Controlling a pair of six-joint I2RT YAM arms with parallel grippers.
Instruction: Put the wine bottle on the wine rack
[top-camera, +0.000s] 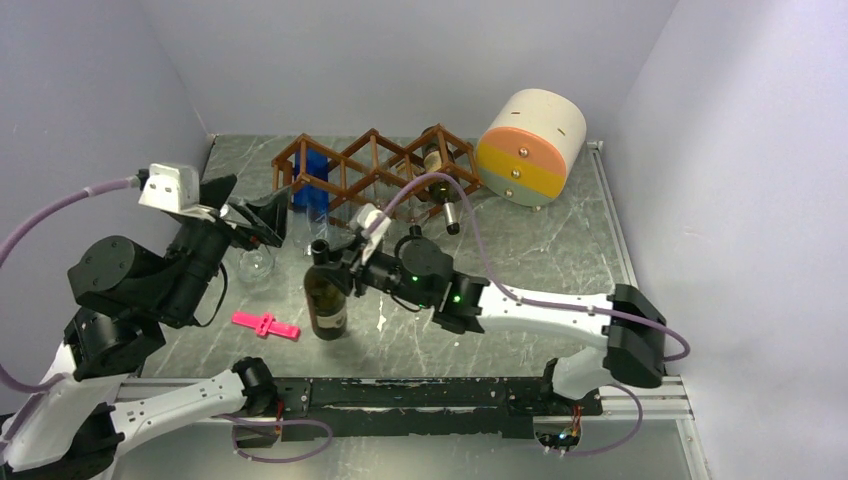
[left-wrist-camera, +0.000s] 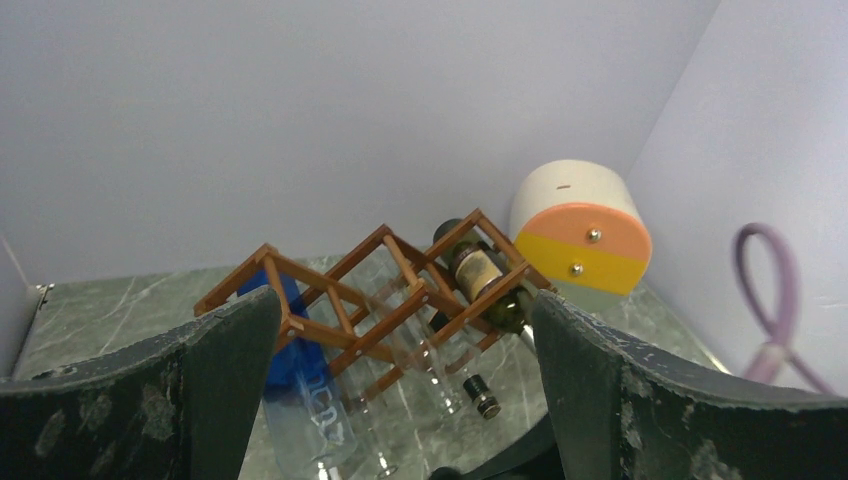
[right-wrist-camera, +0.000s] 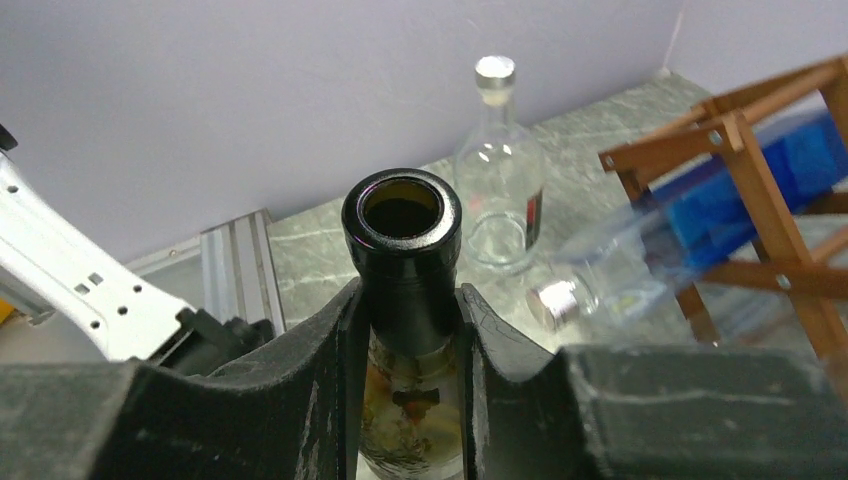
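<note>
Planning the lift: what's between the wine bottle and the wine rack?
The silver-capped neck of a lying clear bottle sticks out of the rack toward the wine bottle. The right wrist view shows it.

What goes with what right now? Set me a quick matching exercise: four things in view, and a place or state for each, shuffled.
1 wine bottle
2 left gripper
3 pink clip
4 cylinder

a open, empty
b lying flat near the wine bottle's base
c beside the wine rack's right end in the top view
d upright, neck clamped in the right gripper

Pairs: 1-d, 2-a, 3-b, 4-c
</note>
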